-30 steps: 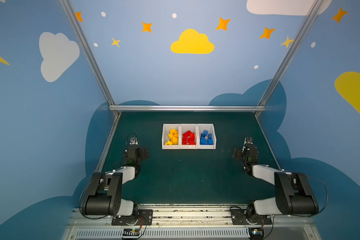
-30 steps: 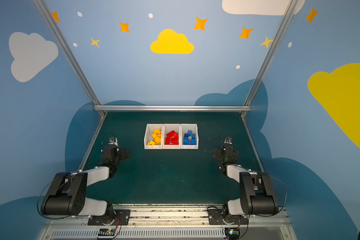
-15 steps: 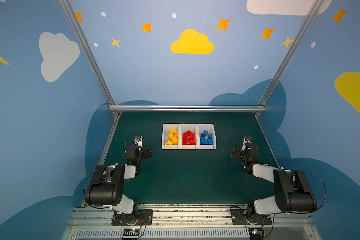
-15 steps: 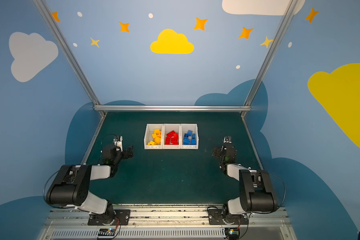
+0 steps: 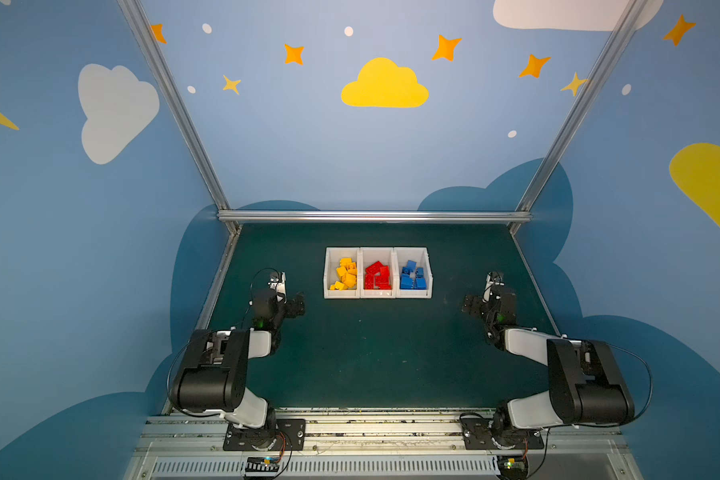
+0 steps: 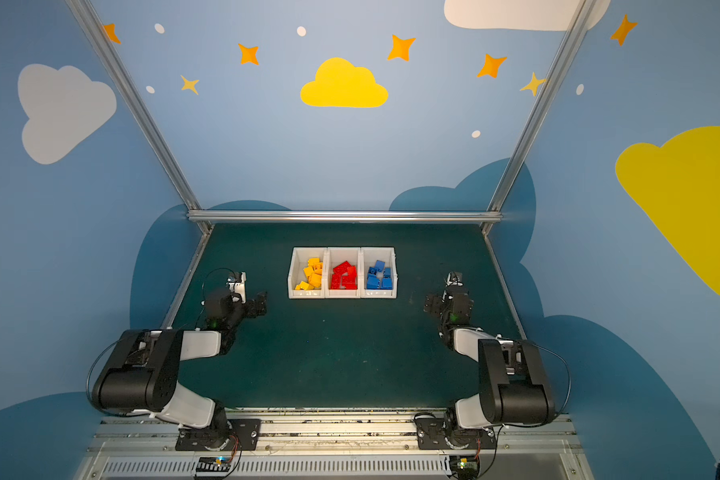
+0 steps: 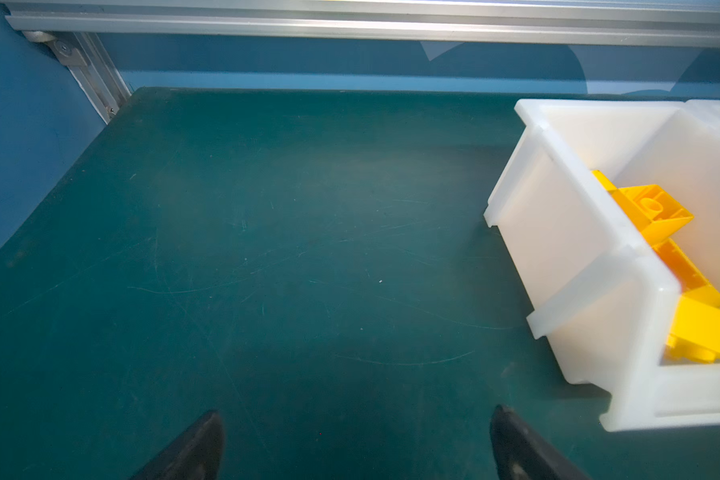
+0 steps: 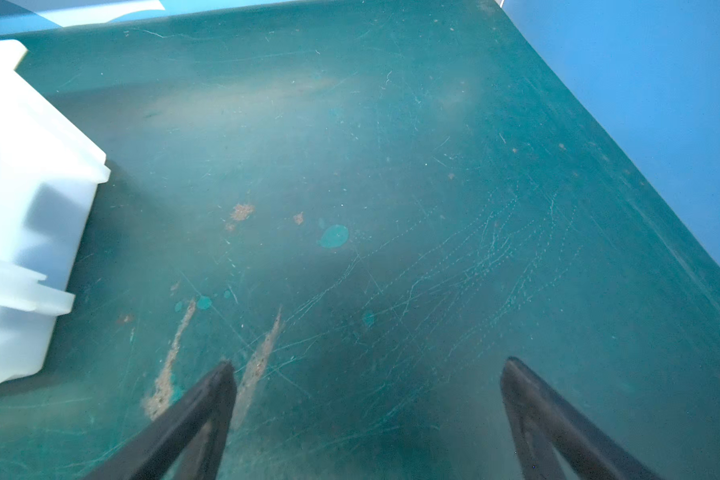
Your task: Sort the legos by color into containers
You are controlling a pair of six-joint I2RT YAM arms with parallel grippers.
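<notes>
The left gripper (image 5: 296,301) hangs spread and empty, just left of the white bins (image 5: 341,296). Yellow legos (image 5: 344,274) fill the left bin, red legos (image 5: 377,276) the middle, blue legos (image 5: 413,276) the right. These look light, rigid and slick, so they are best pinched across flat sides. The right gripper (image 5: 470,305), spread and empty, hangs to their right.

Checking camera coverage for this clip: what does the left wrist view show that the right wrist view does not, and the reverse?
Only the left wrist view shows yellow legos inside the yellow bin, plus the aluminium frame rail. Only the right wrist view shows brown stains on the mat and the outer wall of the blue bin, contents hidden. Both share bare green mat and open, empty jaws: left gripper, right gripper.
</notes>
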